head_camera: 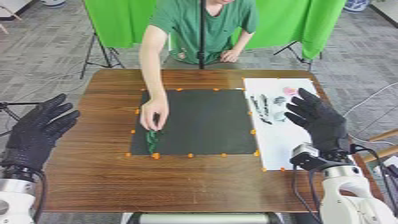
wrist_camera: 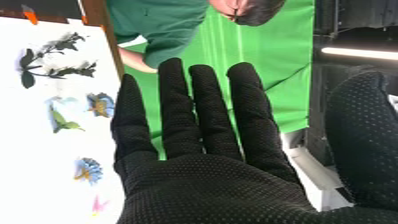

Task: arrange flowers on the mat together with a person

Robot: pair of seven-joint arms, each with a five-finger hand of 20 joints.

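Greenery (head_camera: 152,142) lies on the mat (head_camera: 209,120), left side, under the person's hand (head_camera: 155,111), presumably for positioning; your left hand (head_camera: 34,134), partly open, and right hand (head_camera: 325,125), spread wide, hang clear, likely leaving room.

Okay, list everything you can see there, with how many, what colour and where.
Table: one, brown, in front of the robot
Mat: one, dark, mid-table
Sheet: one, white, right of the mat
Tape pieces: several, orange, along mat and sheet edges
Leafy stem: one, green, left part of the mat
Sprigs: apparently two, dark, on the sheet
Blue flowers: three, one with a green leaf, on the sheet
Pink flower: one, on the sheet
Backdrop: green cloth, behind the person
Person's hand: one, at the stem
Robot's left hand: black glove, left of the mat
Robot's right hand: black glove, by the sheet
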